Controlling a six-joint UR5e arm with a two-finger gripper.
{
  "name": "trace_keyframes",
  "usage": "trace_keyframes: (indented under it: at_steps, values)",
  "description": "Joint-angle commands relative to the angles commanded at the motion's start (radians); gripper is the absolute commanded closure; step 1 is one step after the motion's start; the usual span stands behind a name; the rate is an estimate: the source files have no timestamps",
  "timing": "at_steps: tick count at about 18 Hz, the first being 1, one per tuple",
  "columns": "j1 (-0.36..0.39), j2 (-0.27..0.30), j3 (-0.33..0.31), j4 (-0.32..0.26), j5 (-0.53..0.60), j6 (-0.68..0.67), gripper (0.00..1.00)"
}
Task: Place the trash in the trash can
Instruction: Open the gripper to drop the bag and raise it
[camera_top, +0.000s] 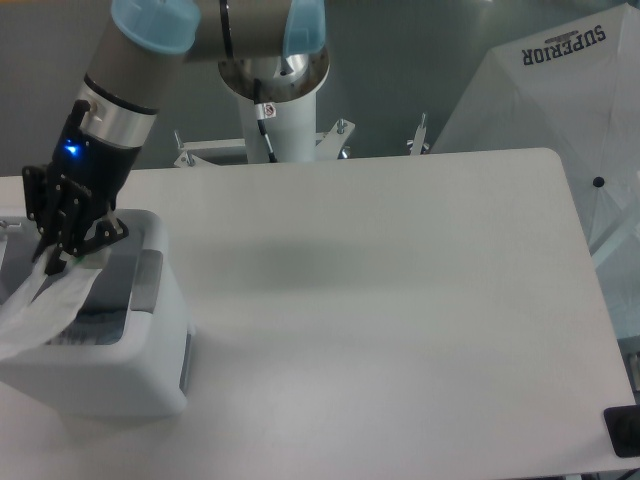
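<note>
Your claw (52, 262) pinches the sheet (40, 305) at left; released there, it may drape outside the bin (150, 350).

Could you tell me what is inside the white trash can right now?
The white sheet, held by the pincer, hangs over the trash can and covers part of its opening. Much of the interior shows; anything beneath the sheet is hidden.

I count one white rectangular plastic bin with rounded corners (120, 350). One flat white sheet (40, 305) hangs from my one black two-finger gripper (55, 262). One item with bluish print (85, 325) lies inside the bin, partly hidden. One white table (400, 300). One white umbrella-like canopy lettered SUPERIOR (560, 90).
</note>
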Motion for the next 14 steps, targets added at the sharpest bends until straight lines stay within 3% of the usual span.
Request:
trace_keyframes:
  at_steps: [7,11,14]
  values:
    - [0.032,0.055,-0.003,-0.003,0.0,-0.028,0.0]
    - [0.168,0.078,0.005,0.001,0.0,-0.014,0.0]
    - [0.274,0.071,0.066,0.002,0.002,0.059,0.0]
